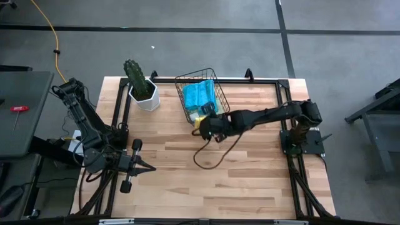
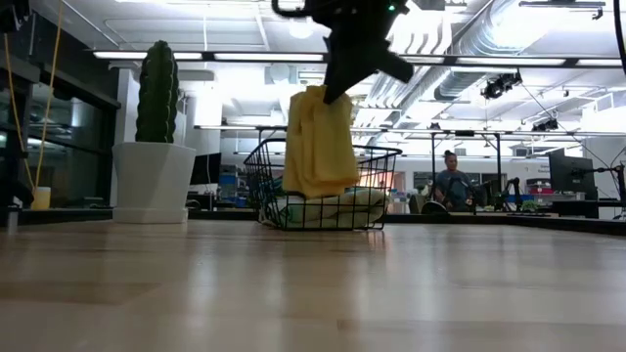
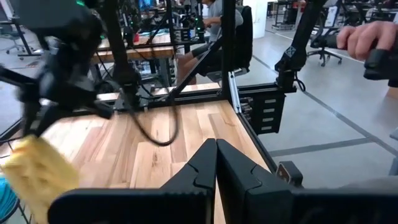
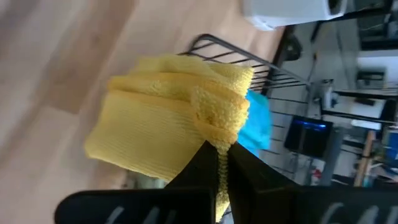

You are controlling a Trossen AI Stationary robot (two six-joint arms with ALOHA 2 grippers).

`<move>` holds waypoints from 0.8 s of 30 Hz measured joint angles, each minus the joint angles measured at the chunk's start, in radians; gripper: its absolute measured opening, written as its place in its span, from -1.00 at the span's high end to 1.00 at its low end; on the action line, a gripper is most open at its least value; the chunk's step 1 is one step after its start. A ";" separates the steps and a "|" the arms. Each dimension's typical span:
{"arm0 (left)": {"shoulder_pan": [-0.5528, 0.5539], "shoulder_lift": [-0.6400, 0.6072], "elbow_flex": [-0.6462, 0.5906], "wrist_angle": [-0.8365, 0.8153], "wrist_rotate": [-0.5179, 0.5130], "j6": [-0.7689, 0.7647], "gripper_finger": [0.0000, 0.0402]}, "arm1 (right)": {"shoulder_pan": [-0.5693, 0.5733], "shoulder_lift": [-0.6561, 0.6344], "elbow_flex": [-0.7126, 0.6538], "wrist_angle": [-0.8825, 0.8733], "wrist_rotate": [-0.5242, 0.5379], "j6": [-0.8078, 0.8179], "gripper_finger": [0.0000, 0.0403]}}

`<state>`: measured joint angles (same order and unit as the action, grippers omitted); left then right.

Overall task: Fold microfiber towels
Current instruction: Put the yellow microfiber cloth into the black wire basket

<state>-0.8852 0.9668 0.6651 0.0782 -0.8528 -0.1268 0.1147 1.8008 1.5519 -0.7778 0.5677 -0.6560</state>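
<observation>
I see a yellow towel [image 2: 318,142] hanging above the front edge of the wire basket [image 2: 377,191], pinched at its top by my right gripper [image 4: 221,152]. A blue towel [image 1: 201,94] lies inside the basket. My left gripper [image 3: 216,163] waits pressed together, well away from the basket.

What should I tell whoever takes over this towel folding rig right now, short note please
Right gripper: shut on the yellow towel, holding it in the air beside the black wire basket.
Left gripper: shut, empty, parked at the table's left edge.
Other towels: a teal-blue towel and more cloths lie in the basket.
Done: yellow towel folded; none lies folded on the table.
Left: lower the yellow towel into the basket and let go.
</observation>
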 joint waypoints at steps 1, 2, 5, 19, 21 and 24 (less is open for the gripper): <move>0.000 0.000 0.000 -0.001 0.000 0.000 1.00 | -0.014 0.000 0.000 0.018 0.009 -0.027 1.00; 0.000 0.000 0.000 -0.002 0.000 0.000 1.00 | -0.028 0.000 0.000 0.037 0.011 -0.049 1.00; 0.000 0.000 0.000 -0.004 0.000 0.000 1.00 | -0.068 0.000 0.000 0.102 0.012 -0.088 1.00; 0.001 0.000 0.000 -0.007 0.000 0.000 1.00 | -0.247 0.000 0.000 0.244 -0.073 -0.242 1.00; 0.001 0.000 0.000 -0.007 0.000 0.000 1.00 | -0.271 0.008 -0.001 0.247 -0.101 -0.251 1.00; 0.001 0.000 0.001 -0.007 0.000 0.000 1.00 | -0.298 0.028 -0.002 0.245 -0.123 -0.269 1.00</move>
<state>-0.8841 0.9665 0.6657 0.0708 -0.8526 -0.1270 -0.1837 1.8292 1.5494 -0.5327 0.4447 -0.9254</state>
